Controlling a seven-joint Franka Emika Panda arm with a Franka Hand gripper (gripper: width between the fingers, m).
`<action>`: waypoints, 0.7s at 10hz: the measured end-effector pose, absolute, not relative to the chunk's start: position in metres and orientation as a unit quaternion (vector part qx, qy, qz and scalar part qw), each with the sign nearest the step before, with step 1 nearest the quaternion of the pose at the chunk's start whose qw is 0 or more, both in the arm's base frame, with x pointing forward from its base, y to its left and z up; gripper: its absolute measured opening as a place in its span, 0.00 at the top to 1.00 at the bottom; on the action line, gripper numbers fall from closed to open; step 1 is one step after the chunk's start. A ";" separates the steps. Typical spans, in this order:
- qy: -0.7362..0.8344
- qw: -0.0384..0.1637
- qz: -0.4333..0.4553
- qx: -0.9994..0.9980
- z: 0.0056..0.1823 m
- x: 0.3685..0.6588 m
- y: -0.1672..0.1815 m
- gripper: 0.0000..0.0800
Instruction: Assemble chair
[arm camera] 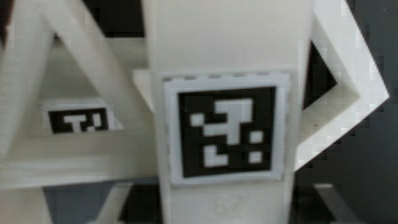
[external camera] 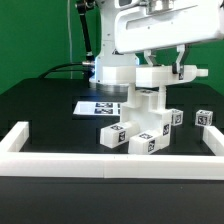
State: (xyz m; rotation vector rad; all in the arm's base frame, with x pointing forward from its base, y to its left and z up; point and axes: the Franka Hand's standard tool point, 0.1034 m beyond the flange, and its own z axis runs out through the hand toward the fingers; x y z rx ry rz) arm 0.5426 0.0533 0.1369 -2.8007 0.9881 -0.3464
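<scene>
The gripper (external camera: 163,66) hangs over the middle of the black table (external camera: 40,112). Its jaws pinch a level white bar (arm camera: 222,50) with a black and white tag (arm camera: 222,130) on it. This bar is part of the chair (external camera: 140,122), which stands half built just in front of the marker board (external camera: 95,104), inside the white rails (external camera: 100,160). A small loose block (external camera: 205,117) lies near it on the exterior view's right. I think the job now is to fit this bar in place. To do it well, hold the bar straight, go slowly, push down gently, and let go only when it sits snug
</scene>
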 end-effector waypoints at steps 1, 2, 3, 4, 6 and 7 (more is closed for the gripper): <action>0.328 0.076 -0.120 -0.934 0.138 0.544 0.053 0.63; 0.328 0.076 -0.120 -0.934 0.138 0.544 0.053 0.63; 0.328 0.076 -0.120 -0.934 0.138 0.544 0.053 0.63; 0.328 0.076 -0.120 -0.934 0.138 0.544 0.053 0.63; 0.331 0.077 -0.120 -0.933 0.138 0.545 0.051 0.63; 0.330 0.076 -0.119 -0.933 0.138 0.544 0.050 0.63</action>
